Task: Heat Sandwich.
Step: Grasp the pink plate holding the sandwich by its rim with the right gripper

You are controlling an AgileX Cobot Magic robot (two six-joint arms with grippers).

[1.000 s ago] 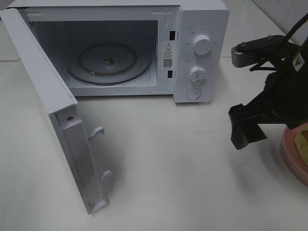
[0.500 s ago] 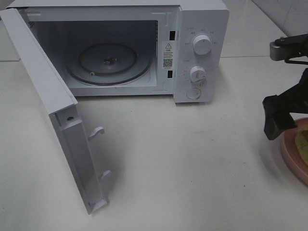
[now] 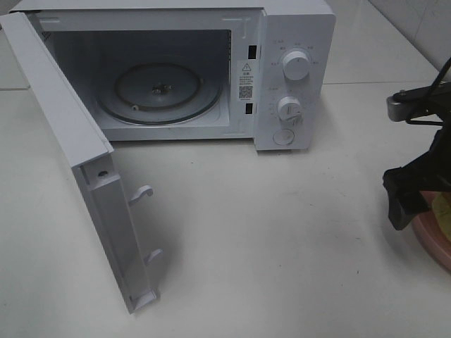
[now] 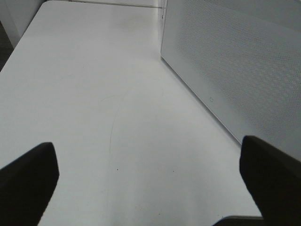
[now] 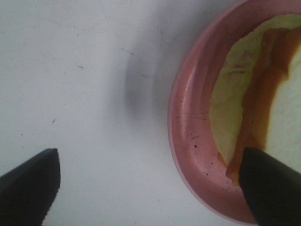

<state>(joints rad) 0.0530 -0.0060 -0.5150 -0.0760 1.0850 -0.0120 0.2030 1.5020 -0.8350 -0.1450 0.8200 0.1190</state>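
The sandwich (image 5: 256, 89), white bread with tan crust and pale green filling, lies on a round pink plate (image 5: 195, 141) at the table's right edge; only a sliver of it (image 3: 445, 210) shows in the high view. My right gripper (image 5: 150, 188) is open and empty, low over the plate's left rim (image 3: 431, 243), one finger over the bare table and one over the sandwich's edge. It shows as a black block in the high view (image 3: 411, 193). My left gripper (image 4: 150, 188) is open and empty above the table, out of the high view.
A white microwave (image 3: 296, 42) stands at the back, its door (image 3: 77, 162) swung wide open to the left, with the glass turntable (image 3: 158, 91) bare inside. Its perforated door is close beside my left gripper.
My right gripper has moved right, away from the microwave's front, and has come down a little over the plate's left rim. The microwave and its door have not moved.
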